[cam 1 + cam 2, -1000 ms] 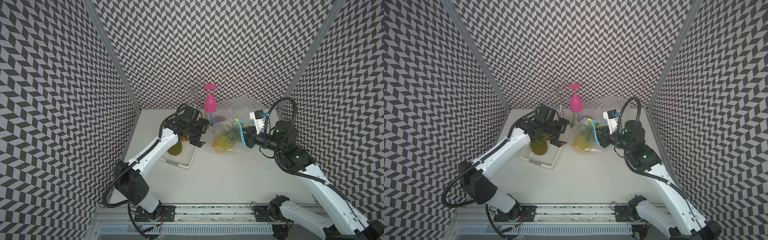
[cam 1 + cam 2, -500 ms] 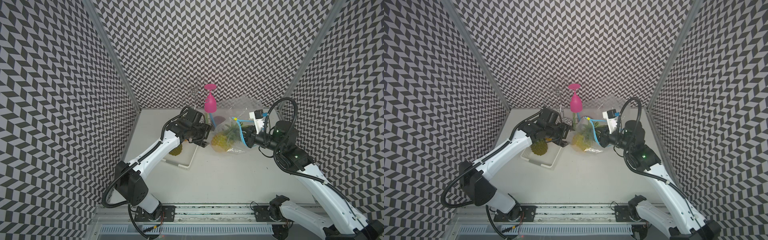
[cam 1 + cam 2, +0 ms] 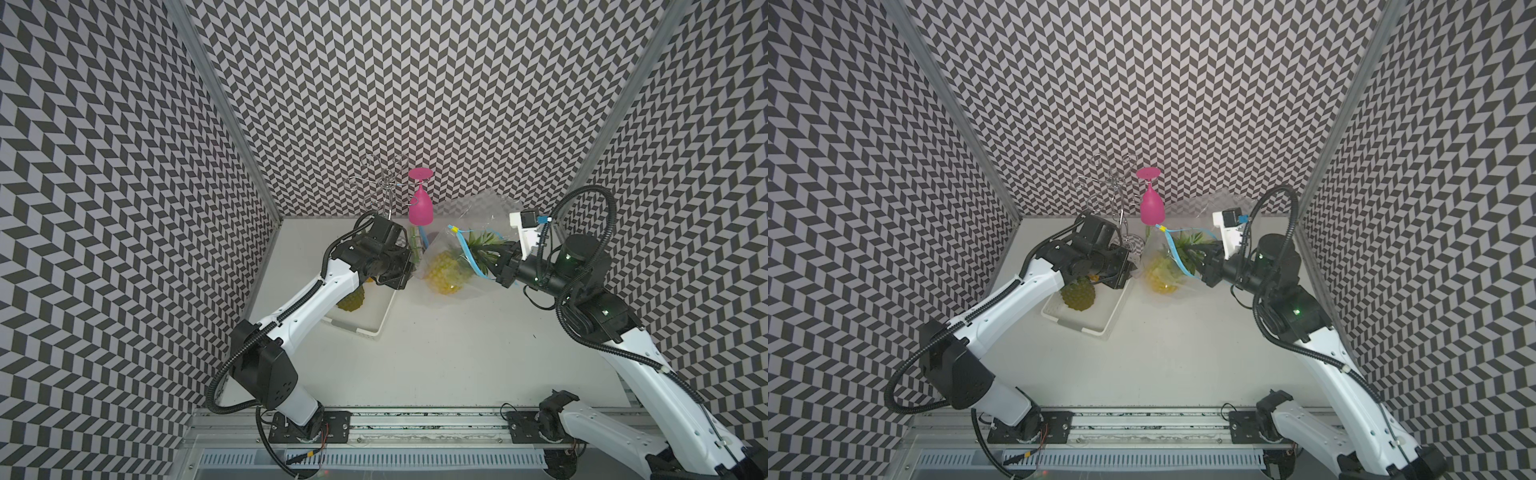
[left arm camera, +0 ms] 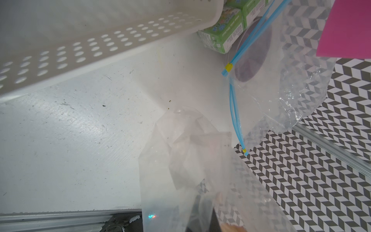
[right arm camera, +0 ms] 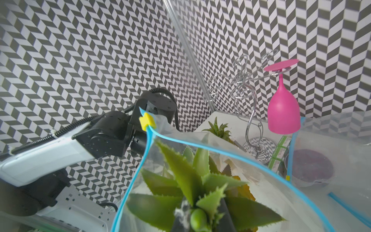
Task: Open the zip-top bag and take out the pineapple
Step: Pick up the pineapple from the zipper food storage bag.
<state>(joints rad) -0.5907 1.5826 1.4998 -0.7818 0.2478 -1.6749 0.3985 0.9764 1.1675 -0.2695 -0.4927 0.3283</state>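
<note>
**Both grippers closed at the bag**

Nearest me, the basket (image 3: 1077, 326) holds a second pineapple (image 3: 1078, 296). Past it, my left gripper (image 3: 405, 272) is clamped on the closed end of the bag (image 3: 432, 257). The right gripper (image 5: 201, 218) is inside it, pinching the pineapple (image 3: 446, 274) by its leaves. Behind: green cartons (image 4: 222, 34), print unreadable, a second bag (image 4: 301, 90) with something purple (image 4: 253, 56), a pink glass (image 3: 420, 208) hung on a rack (image 3: 384, 187).

The left gripper (image 3: 406, 279) is beside the white tray (image 3: 385, 318), at the zip-top bag (image 3: 430, 259). Its fingers (image 4: 202, 221), spread wide a second ago, are closing fully on the bag's clear film at the edge nearest the tray.
</note>
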